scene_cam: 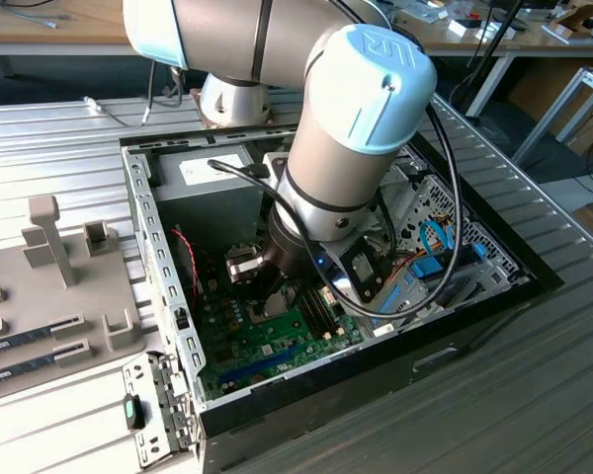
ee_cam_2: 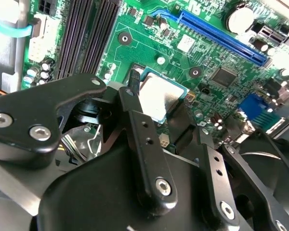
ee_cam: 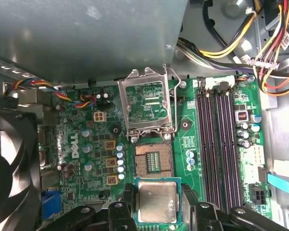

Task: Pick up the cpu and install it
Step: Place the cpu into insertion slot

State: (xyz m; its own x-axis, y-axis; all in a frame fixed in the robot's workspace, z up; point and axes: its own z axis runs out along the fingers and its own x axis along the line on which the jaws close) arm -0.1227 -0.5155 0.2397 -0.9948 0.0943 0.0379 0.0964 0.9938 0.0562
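Cpu (ee_cam: 156,197): silver top up, held just above the green board (ee_cam: 77,144), beside the bare socket (ee_cam: 154,161).
Gripper (ee_cam: 157,208): jaws closed onto the cpu's two opposite edges.
Socket frame (ee_cam: 147,103): flipped open, across the socket from the cpu.
Memory slots (ee_cam: 221,139): dark, alongside the socket.
Case (scene_cam: 143,227): open, arm (scene_cam: 356,118) reaching inside.

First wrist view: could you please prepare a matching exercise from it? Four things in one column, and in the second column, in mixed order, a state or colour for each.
Column one:
1. cpu
2. socket
3. socket frame
4. fan

Column two:
A. swung open
B. black, with curved blades
C. held in the end effector
D. empty, gold contacts bare

Pairs: 1-C, 2-D, 3-A, 4-B
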